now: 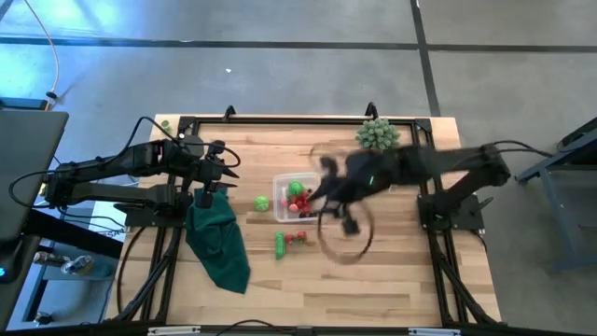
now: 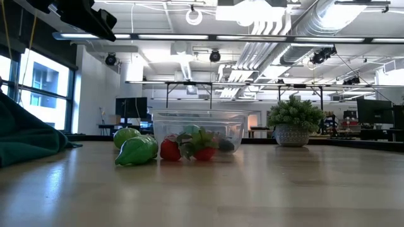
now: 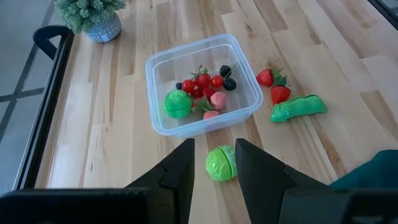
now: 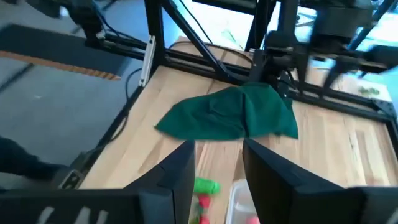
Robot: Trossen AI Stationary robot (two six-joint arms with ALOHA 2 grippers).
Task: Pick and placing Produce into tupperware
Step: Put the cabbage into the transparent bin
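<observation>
The tupperware (image 3: 202, 84) sits near the middle of the wooden table (image 1: 401, 280), a clear square tub with rounded corners, and it already holds a small heap of produce: a round green piece (image 3: 177, 104) against one wall, a cluster of little red pieces (image 3: 202, 83), two pink ones (image 3: 216, 101) and a few dark brown ones (image 3: 227, 77). More produce lies loose on the wood outside it: a green cabbage-like ball (image 3: 219, 163) close to one wall, two red strawberries (image 3: 272, 86) near an adjacent side, and a long green pod (image 3: 298, 107) just beyond them. In the low view the pod (image 2: 135, 151) lies in front of the tub (image 2: 199, 129) with a strawberry (image 2: 170, 149) beside it. The left gripper (image 3: 211, 163) hangs above the table on the left side of the tub, its two dark fingers (image 3: 180, 167) spread apart with nothing between them, the green ball showing in the gap below. The right gripper (image 1: 328, 196) is above the tub's right edge, blurred in the high view; from its wrist view its fingers (image 4: 177, 171) are also spread and hold nothing. A dark green cloth (image 1: 219, 238) is draped on the left part of the table under the left arm, and a pale green spiky plant in a small pot (image 1: 377, 133) stands near the far edge on the right.
</observation>
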